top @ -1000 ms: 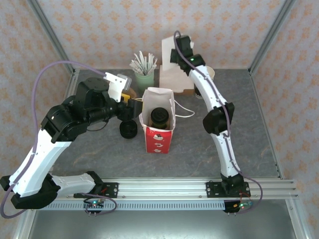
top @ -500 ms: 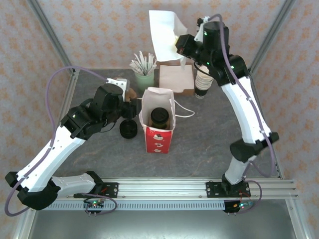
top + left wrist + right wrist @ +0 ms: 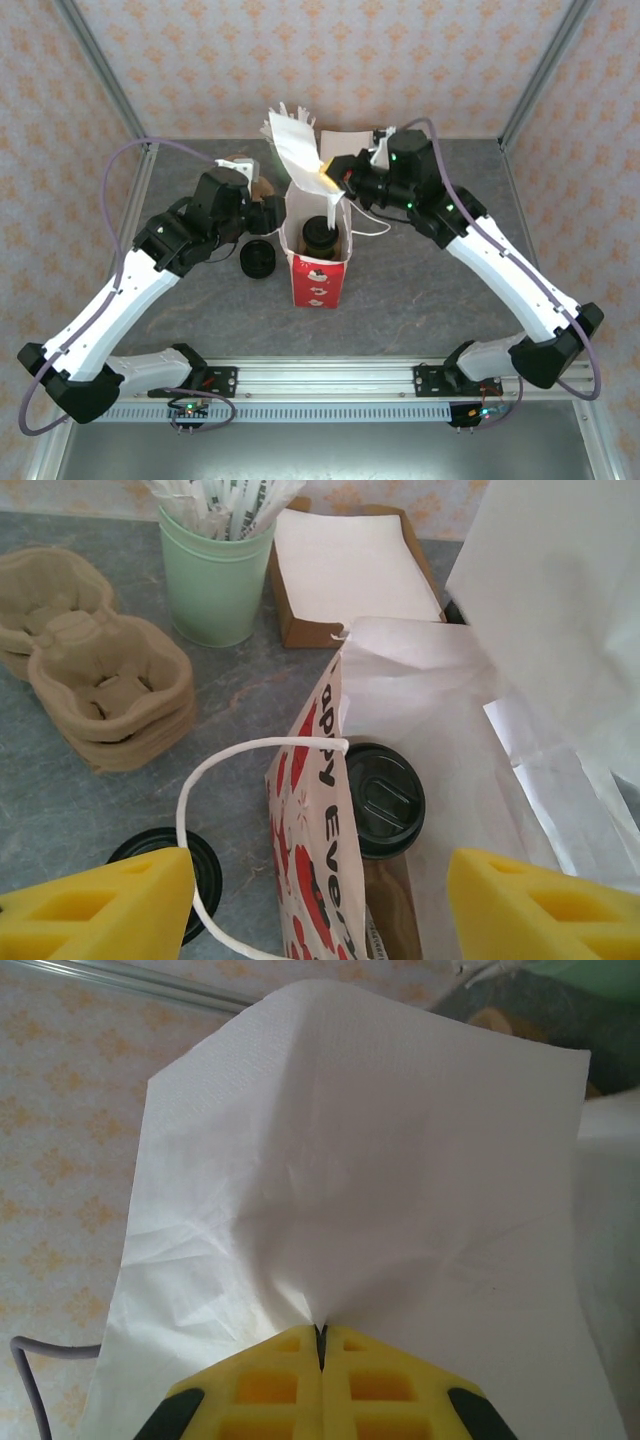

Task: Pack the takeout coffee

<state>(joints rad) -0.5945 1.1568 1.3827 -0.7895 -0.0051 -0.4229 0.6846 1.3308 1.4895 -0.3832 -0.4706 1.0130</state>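
Note:
The takeout coffee (image 3: 320, 236), a dark cup with a round black lid (image 3: 385, 798), stands inside the open red-and-white paper bag (image 3: 317, 277). My left gripper (image 3: 271, 213) is at the bag's left side. In the left wrist view this gripper (image 3: 320, 910) is open, its yellow fingertips (image 3: 95, 905) far apart on either side of the bag's left wall (image 3: 310, 820) and white handle loop. My right gripper (image 3: 331, 177) hangs just above the bag's mouth, shut on a white paper napkin (image 3: 293, 147). The wrist view shows its jaws (image 3: 321, 1345) pinching the napkin (image 3: 350, 1160).
A loose stack of black lids (image 3: 257, 260) lies left of the bag. Behind it are brown cup carriers (image 3: 100, 670), a pale green cup of white sticks (image 3: 215, 575) and a cardboard tray of napkins (image 3: 350, 570). Metal frame posts (image 3: 545, 70) stand at the back corners.
The right arm has swung from the napkin tray at the back, up and left, carrying a napkin over the bag's mouth. The left gripper stays beside the bag, jaws slightly wider.

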